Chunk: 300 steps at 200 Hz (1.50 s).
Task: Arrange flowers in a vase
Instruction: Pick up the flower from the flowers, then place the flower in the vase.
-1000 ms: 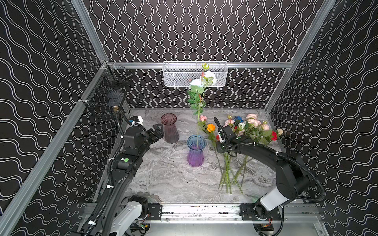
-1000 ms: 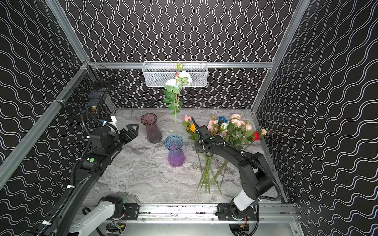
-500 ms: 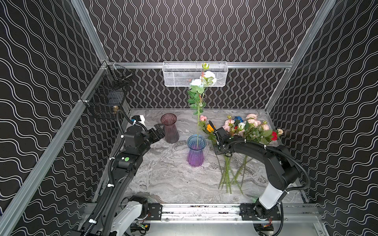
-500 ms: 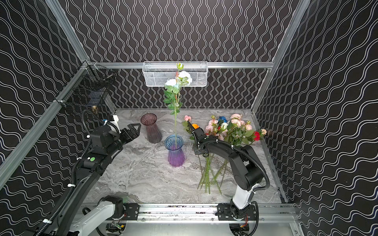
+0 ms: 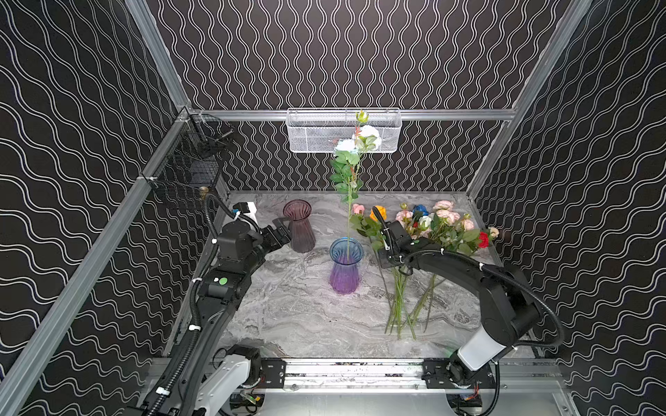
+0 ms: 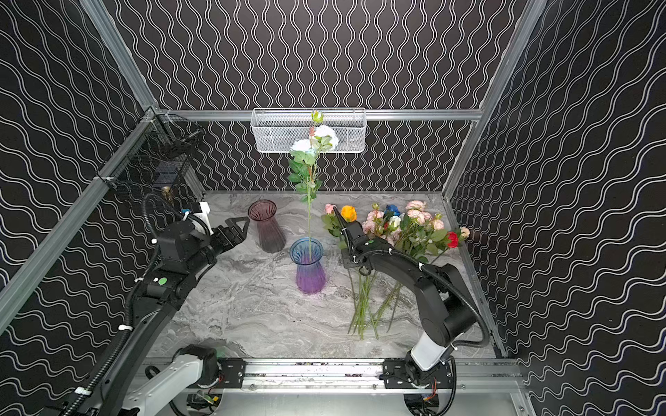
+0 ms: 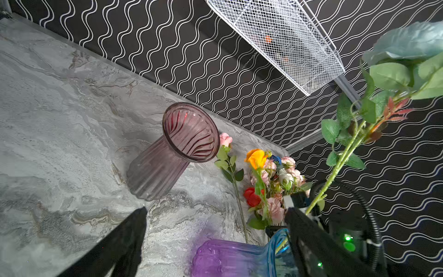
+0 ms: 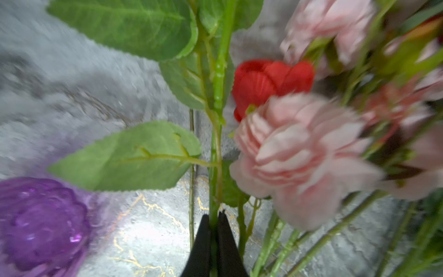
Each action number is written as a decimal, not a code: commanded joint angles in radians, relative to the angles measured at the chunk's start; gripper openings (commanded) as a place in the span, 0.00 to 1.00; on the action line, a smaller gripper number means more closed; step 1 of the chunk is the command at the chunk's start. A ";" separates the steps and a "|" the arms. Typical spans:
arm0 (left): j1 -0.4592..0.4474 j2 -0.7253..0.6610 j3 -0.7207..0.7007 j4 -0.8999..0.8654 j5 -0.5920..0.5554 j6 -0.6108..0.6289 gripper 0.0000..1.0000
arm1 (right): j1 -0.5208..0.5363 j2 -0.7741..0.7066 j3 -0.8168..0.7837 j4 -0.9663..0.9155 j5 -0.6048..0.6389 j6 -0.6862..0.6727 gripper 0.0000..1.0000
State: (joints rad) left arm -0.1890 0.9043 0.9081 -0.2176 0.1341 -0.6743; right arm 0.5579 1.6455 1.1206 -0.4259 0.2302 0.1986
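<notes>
The fingers (image 8: 203,242) of the right gripper (image 8: 214,213) were seen pressed together on a leafy green stem (image 8: 217,72), pinched at the very tips. The bloom it carried was the yellow-orange rose. The left gripper (image 6: 236,230) was held wide and empty to the left of the vase (image 5: 345,266), close to a plum vase (image 5: 298,225). The loose flowers (image 5: 445,216) were heaped on the table (image 5: 288,317) just right of the vase, with stems crossed, and one white spray (image 5: 351,155) was already stood in it.

From here, the stem could probably be lost or swivelled in so small a grip if it were lifted quickly. A pink bloom (image 8: 294,163) was pressed close against it and leaves were interlaced, so neighbours might be dragged up or scattered. The long tail could be caught on the vase rim, by which the vase might be tipped or the spray knocked askew.
</notes>
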 commanded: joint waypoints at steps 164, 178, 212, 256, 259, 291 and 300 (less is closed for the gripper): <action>-0.007 -0.035 -0.127 0.546 0.473 -0.086 0.94 | 0.001 -0.597 0.024 0.439 -0.242 0.094 0.02; -0.016 -0.029 -0.151 0.636 0.520 -0.119 0.93 | 0.006 -0.628 0.005 0.554 -0.265 0.116 0.02; -0.029 -0.020 -0.134 0.597 0.526 -0.091 0.93 | 0.087 -0.599 0.115 0.620 -0.241 0.087 0.02; -0.037 -0.036 -0.141 0.605 0.522 -0.076 0.94 | 0.210 -0.463 0.226 0.740 -0.214 -0.041 0.03; -0.038 -0.036 -0.141 0.606 0.524 -0.074 0.94 | 0.212 -0.451 0.232 0.745 -0.212 -0.048 0.03; -0.045 -0.036 -0.138 0.601 0.527 -0.068 0.95 | 0.227 -0.341 0.322 0.711 -0.224 -0.112 0.03; -0.045 -0.039 -0.140 0.598 0.525 -0.067 0.95 | 0.227 -0.321 0.321 0.701 -0.228 -0.119 0.03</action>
State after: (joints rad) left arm -0.2321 0.8711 0.7647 0.3489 0.6430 -0.7555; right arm 0.7803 1.2823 1.4185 0.2504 0.0132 0.1440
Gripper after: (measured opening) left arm 0.946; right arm 0.074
